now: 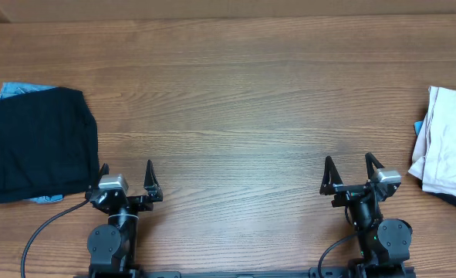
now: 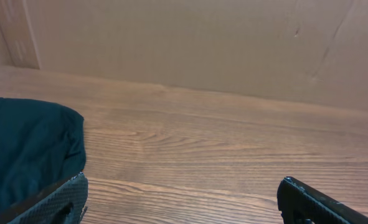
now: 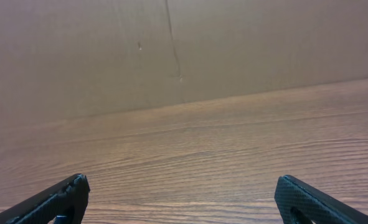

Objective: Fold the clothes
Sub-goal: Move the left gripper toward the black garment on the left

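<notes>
1. At the left edge of the wooden surface (image 1: 243, 100): black garment (image 1: 35, 143), folded into a rough rectangle, lying flat, partly cut off by the left border of the overhead view.
2. Beneath it: light-blue denim (image 1: 15, 88), peeking out at the far-left corner and again along the near edge, with the black fabric on top and touching it.
3. In the left wrist view: black garment (image 2: 28, 149) at the left, with one smooth rounded corner resting on the wood.
4. At the near-left: left arm (image 1: 112, 232), pointing toward the far side. Left jaws: spread wide, gripping nothing, with the left tip just beside the garment's near-right corner. Cannot tell whether tip and fabric touch.
5. Trailing from that arm toward the near-left: a dark cable (image 1: 46, 224).
6. At the near-right: right arm (image 1: 378, 228), also pointing far. Right jaws: parted wide and empty, with only bare wood between them.
7. At the right edge: white and cream garments (image 1: 451, 139) in a folded stack, just right of the right arm and well apart from the black garment.
8. Behind the surface in both wrist views: a plain tan wall (image 3: 171, 50).
</notes>
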Controlling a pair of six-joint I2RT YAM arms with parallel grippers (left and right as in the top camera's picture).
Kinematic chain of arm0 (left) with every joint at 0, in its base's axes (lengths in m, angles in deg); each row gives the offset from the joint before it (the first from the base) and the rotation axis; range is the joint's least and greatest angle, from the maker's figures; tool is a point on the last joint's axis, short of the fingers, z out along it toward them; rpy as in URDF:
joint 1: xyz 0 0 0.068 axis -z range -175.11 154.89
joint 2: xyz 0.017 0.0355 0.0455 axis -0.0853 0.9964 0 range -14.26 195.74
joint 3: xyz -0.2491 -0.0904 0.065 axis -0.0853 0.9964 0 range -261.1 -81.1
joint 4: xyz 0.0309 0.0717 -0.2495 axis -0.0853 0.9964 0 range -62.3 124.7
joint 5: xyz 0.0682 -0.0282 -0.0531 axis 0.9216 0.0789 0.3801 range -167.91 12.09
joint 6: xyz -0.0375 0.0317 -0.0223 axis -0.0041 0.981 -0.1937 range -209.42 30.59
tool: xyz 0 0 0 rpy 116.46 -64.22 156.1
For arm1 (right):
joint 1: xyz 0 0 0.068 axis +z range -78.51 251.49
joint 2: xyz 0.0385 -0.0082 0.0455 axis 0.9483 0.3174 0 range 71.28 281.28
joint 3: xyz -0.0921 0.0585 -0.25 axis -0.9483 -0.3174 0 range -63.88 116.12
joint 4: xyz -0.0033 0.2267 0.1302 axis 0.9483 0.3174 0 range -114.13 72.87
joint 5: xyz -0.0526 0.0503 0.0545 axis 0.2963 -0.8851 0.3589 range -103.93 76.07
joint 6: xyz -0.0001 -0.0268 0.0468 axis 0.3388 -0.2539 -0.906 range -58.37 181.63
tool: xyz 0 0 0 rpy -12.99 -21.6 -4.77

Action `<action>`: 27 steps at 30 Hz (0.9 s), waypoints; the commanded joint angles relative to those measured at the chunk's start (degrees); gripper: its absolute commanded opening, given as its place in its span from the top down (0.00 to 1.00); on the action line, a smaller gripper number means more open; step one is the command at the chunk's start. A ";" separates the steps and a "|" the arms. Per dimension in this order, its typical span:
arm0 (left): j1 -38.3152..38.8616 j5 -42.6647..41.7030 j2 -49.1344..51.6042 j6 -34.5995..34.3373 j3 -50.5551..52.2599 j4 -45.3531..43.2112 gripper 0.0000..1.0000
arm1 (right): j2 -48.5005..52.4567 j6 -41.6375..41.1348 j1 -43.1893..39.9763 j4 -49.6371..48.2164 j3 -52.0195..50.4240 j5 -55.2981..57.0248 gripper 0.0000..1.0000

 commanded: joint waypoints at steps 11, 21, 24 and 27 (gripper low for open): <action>-0.39 0.24 -0.50 8.33 0.15 -5.25 0.00 | -0.57 -8.92 -0.20 1.29 0.63 -0.09 0.00; -0.39 3.76 14.08 3.78 -25.22 20.22 0.00 | 11.87 -8.90 -0.20 14.71 19.52 -0.09 0.00; -0.42 3.17 29.16 3.85 -37.33 27.69 0.00 | 23.89 -8.68 -0.20 20.26 28.94 -0.11 0.00; -0.42 -5.97 45.16 4.20 -54.12 42.64 0.00 | 37.88 -8.66 -0.20 30.71 40.65 -0.07 0.00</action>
